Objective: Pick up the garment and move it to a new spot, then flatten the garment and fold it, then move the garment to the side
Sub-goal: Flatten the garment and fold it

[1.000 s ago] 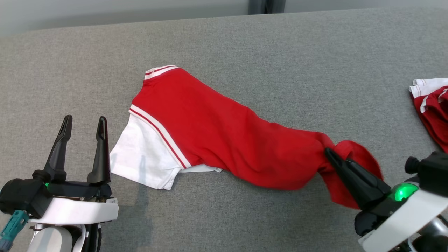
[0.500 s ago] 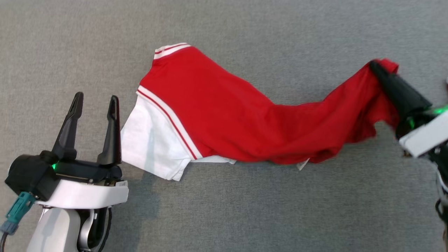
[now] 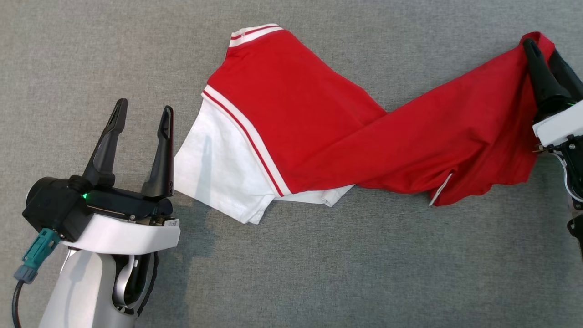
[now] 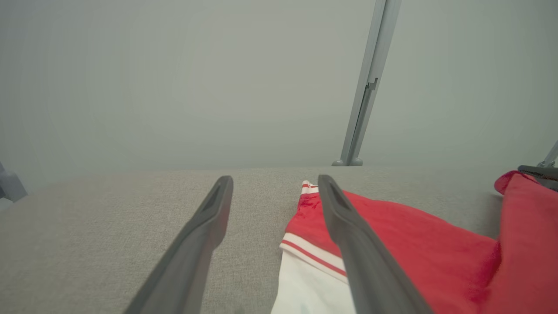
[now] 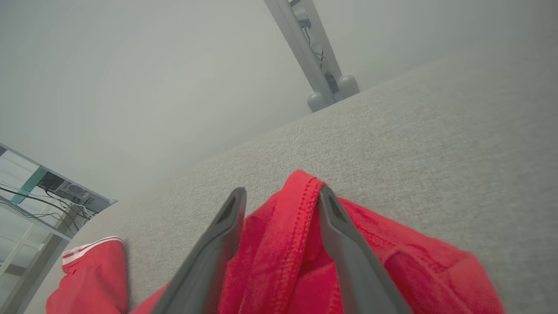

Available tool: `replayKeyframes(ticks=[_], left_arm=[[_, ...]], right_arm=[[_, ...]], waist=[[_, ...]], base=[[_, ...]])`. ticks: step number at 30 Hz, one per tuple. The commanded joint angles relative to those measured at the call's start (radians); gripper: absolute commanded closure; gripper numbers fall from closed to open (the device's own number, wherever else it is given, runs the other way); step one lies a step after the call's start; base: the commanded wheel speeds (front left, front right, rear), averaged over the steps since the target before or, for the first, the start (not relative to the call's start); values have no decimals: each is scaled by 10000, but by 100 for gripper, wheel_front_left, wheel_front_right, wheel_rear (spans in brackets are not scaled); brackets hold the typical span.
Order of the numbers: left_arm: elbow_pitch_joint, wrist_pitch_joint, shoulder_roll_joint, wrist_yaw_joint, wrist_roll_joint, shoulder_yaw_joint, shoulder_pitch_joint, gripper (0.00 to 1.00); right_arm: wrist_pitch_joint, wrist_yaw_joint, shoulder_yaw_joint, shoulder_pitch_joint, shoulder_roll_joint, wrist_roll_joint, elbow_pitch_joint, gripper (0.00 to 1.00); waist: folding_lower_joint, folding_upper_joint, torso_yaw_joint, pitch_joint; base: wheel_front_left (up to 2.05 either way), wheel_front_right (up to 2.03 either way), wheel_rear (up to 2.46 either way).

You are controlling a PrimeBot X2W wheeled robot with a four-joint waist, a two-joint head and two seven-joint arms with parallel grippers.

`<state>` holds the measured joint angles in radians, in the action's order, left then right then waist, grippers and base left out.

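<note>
The garment (image 3: 319, 114) is a red shirt with a white striped sleeve, stretched across the grey surface and twisted in the middle. Its white sleeve (image 3: 218, 168) lies just right of my left gripper (image 3: 145, 107), which stands open and apart from the cloth. The same gripper (image 4: 274, 181) has bare surface between its fingers, with the garment (image 4: 405, 244) behind its right finger. At the far right, my right gripper (image 3: 542, 48) has its jaws parted around the garment's red end. In the right wrist view the stitched hem (image 5: 301, 209) sits loosely between that gripper's (image 5: 281, 194) fingers.
A grey fabric-covered table (image 3: 291, 273) carries everything. A metal post (image 4: 364, 100) rises at its far edge. Beyond the table's left end stands a shelf with cables (image 5: 39, 196). There is bare surface in front of the garment.
The camera has shifted. My right gripper carried the garment's red end away to the far right, stretching the cloth, then parted its jaws. The left gripper stays open.
</note>
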<state>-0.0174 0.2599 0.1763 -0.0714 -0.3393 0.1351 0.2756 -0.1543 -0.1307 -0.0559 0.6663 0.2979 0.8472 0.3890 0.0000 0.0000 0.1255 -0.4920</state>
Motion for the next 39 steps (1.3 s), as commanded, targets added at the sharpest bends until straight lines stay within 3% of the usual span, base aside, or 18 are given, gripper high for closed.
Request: replayKeyframes(ticks=[1, 8, 14, 19, 26, 39], left_arm=[[30, 32, 1, -69, 88, -89, 153, 0], [261, 31, 14, -109, 298, -513, -270, 0], [348, 32, 209, -52, 403, -775, -748, 0], [401, -31, 337, 15, 396, -807, -1157, 0], [312, -296, 376, 175, 315, -770, -1828, 0], [-60, -604, 417, 367, 211, -699, -2336, 0]], right_arm=[[422, -1, -96, -17, 197, -219, 147, 0], [3208, -1, -205, -1172, 419, -1441, 199, 0], [3951, -1, 163, -2351, 172, -3177, -1020, 0], [3806, -1, 474, -3539, -370, -4556, -2422, 0], [2944, -1, 917, -5238, -1231, -5613, -3918, 0], [1940, -1, 1099, -6774, -1838, -6379, -5652, 0]], waist=[[0, 0, -66, 76], [0, 0, -663, 748], [0, 0, -1185, 1415], [0, 0, -1448, 1971], [0, 0, -1605, 2609], [0, 0, -1544, 2857]], base=[[0, 0, 0], [0, 0, 0], [0, 0, 0], [0, 0, 0], [0, 0, 0], [0, 0, 0]])
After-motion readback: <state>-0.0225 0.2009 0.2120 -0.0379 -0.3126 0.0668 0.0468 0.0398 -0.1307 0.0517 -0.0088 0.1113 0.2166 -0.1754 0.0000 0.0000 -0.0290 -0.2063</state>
